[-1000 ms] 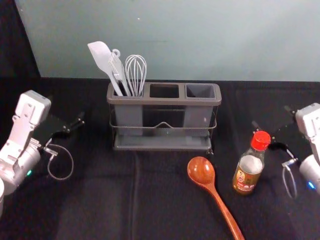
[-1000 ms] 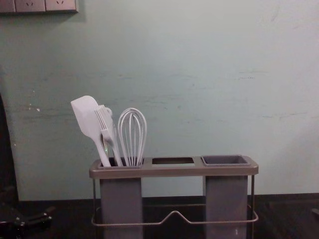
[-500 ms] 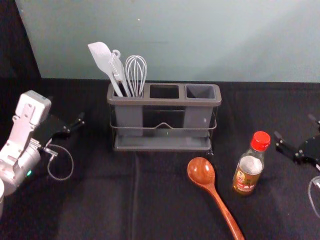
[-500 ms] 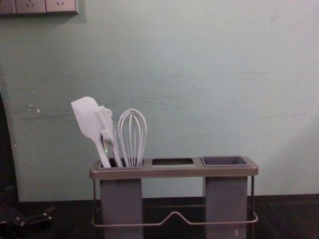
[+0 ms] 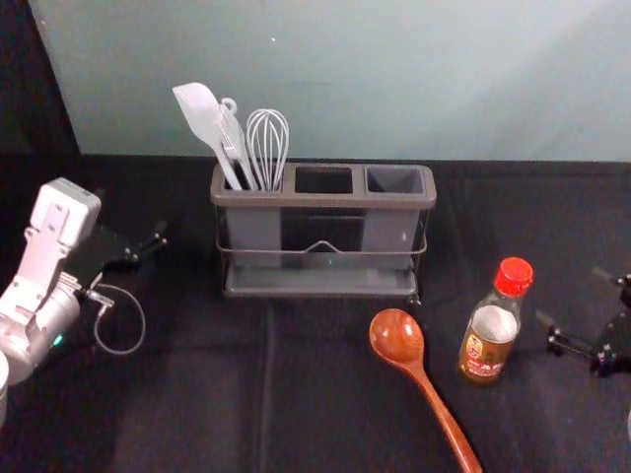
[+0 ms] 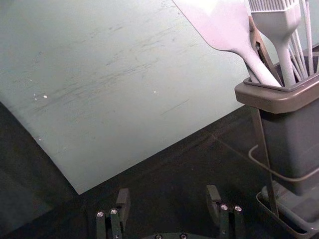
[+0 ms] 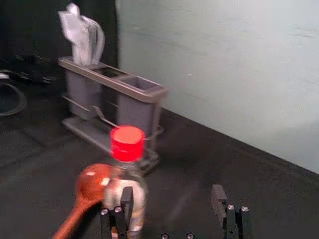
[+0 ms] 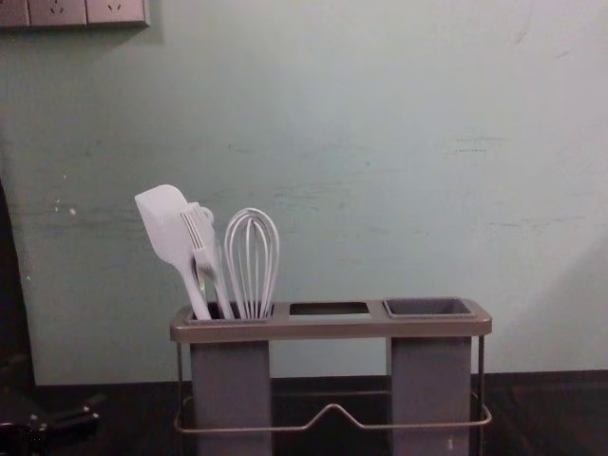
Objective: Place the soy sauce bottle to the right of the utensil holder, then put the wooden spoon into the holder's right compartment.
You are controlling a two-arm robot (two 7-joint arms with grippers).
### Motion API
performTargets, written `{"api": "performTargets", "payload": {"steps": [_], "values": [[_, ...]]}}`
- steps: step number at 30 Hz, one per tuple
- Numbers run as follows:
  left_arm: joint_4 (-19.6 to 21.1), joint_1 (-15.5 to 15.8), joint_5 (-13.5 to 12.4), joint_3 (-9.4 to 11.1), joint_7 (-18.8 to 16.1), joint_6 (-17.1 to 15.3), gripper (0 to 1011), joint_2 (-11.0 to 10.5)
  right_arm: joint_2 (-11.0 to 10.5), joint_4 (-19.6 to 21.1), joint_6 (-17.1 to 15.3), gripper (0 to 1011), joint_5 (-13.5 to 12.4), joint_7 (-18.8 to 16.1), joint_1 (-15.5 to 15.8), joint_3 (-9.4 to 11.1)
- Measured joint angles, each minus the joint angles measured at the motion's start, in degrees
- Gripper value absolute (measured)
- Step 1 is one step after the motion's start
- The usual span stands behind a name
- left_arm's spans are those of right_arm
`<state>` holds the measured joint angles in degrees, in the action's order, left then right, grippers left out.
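Lining up for the bottle (image 5: 490, 335), it seems.
Right gripper (image 5: 574, 298), right of it, jaws spread, must shift left to straddle it; spoon (image 5: 398, 338) beside, holder (image 5: 322, 199) far; left gripper (image 6: 168, 193) idle left, jaws spread.

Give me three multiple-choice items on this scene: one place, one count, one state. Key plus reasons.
1. Relative to the glossy brown wooden spoon, the red-capped soy sauce bottle stands:
A left
B right
C on top

2. Compartments holding utensils in the long grey utensil holder:
A one
B two
C three

3. The black right gripper is:
A shut on the bottle
B shut, empty
C open

Key:
1 B, head view shows it.
2 A, white utensils stand in the left compartment alone.
3 C, its fingers are wide apart.
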<state>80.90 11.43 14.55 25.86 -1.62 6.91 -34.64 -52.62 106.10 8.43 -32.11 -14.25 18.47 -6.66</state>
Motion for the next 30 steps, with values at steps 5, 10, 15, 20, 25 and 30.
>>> {"api": "performTargets", "payload": {"steps": [5, 10, 15, 20, 25, 30], "values": [[0.0, 0.0, 0.0, 0.0, 0.0, 0.0, 1005, 0.0, -0.1, 1.4, 0.6, 1003, -2.4, -3.4, 1.2, 0.8], [0.0, 0.0, 0.0, 0.0, 0.0, 0.0, 1005, 0.0, 2.1, 1.6, 0.9, 1003, -3.3, -5.5, -0.1, -0.4], [0.0, 0.0, 0.0, 0.0, 0.0, 0.0, 1005, 0.0, 5.2, 0.4, 0.4, 1003, -2.0, -5.7, -3.2, -2.9], [0.0, 0.0, 0.0, 0.0, 0.0, 0.0, 1005, 0.0, 9.0, -1.2, -0.8, 1003, -0.3, -4.2, -6.3, -4.8], [0.0, 0.0, 0.0, 0.0, 0.0, 0.0, 1005, 0.0, 12.0, -2.0, -1.0, 1003, 1.2, -2.5, -7.5, -5.2], [0.0, 0.0, 0.0, 0.0, 0.0, 0.0, 1005, 0.0, 13.3, -2.2, -0.7, 1003, 1.8, -2.5, -7.5, -5.0]]}}
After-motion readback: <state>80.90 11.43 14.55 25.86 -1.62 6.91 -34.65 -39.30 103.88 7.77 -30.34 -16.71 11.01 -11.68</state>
